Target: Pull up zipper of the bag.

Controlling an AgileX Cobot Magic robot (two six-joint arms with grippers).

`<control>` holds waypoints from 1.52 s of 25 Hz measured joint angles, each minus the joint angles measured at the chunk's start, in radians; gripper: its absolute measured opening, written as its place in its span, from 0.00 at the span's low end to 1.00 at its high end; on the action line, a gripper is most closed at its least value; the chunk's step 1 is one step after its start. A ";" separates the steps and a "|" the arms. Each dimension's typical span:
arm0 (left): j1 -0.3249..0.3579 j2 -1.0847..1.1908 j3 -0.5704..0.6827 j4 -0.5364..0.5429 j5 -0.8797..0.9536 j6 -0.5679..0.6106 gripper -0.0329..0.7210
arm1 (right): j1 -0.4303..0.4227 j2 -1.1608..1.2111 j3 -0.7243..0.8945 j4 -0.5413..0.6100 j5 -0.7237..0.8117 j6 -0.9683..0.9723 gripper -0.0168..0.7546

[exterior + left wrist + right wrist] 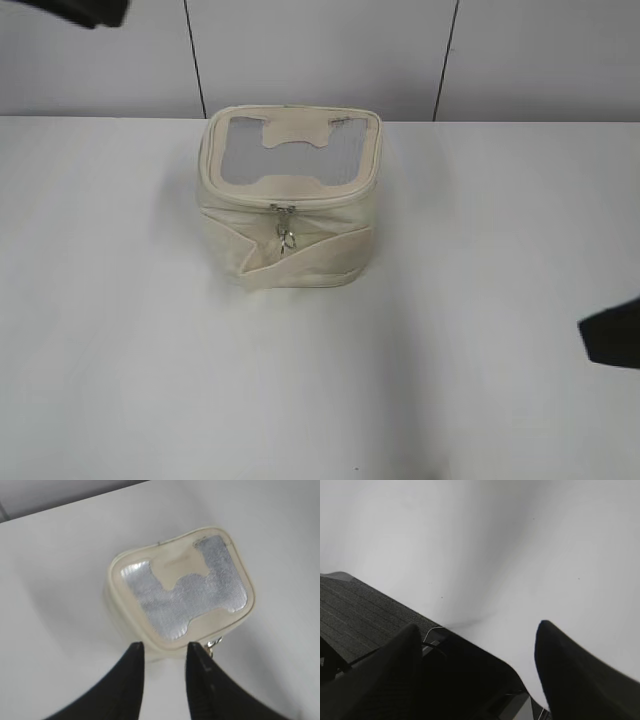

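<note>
white table (120,330), bag (182,592) just beyond narrowly parted left tool (165,652)

Bright even light; soft shadows on table (120,330); glare on bag (180,597) panel.

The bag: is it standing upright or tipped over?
Upright. The bag rests on its base on the table, grey top panel facing up.
</note>
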 joint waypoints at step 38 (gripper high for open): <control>0.000 -1.431 0.883 0.383 0.078 -0.348 0.44 | -0.002 -0.913 0.151 -0.457 0.168 0.308 0.77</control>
